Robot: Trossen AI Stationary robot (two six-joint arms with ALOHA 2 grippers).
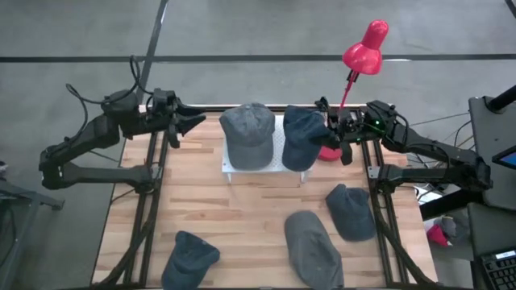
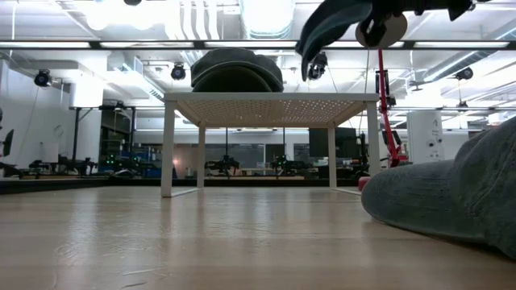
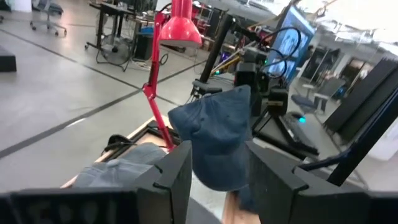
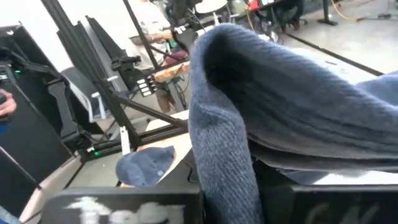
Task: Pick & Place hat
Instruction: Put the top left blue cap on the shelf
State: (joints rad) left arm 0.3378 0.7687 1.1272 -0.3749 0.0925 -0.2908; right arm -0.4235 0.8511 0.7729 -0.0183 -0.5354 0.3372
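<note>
Hats of soft knit-looking cloth are scattered over a pale wood-plank tabletop (image 1: 250, 205) w/ dark metal frame rails at both sides. A dark blue hat (image 1: 304, 137) is held by the right tool (image 1: 334, 129), fingers clamped on its edge, above the right part of a small white perforated stand (image 1: 228, 165) at the far-centre. A grey hat (image 1: 247, 134), domed w/ a curved brim, lies on the stand's left part. Near side: a navy hat (image 1: 190, 259) at left, a long grey hat (image 1: 314, 248) at centre, a slate hat (image 1: 351, 212) to the right. A red desk lamp (image 1: 364, 48) w/ a thin stem and bell shade stands by the right rail.

The left tool (image 1: 187, 122) is seen at the far-left edge, fingers apart, nothing between them, well apart from the stand.

From table height, four slim stand legs and a dotted underside are shown, not visible from above; the grey hat (image 2: 235, 71) is seen as a dome on top, the blue one (image 2: 330, 24) hanging higher, off the stand. Ribbed weave of the held hat (image 4: 298, 106) is shown only by the right wrist view; its hanging shape (image 3: 217, 140) by the left wrist view.
</note>
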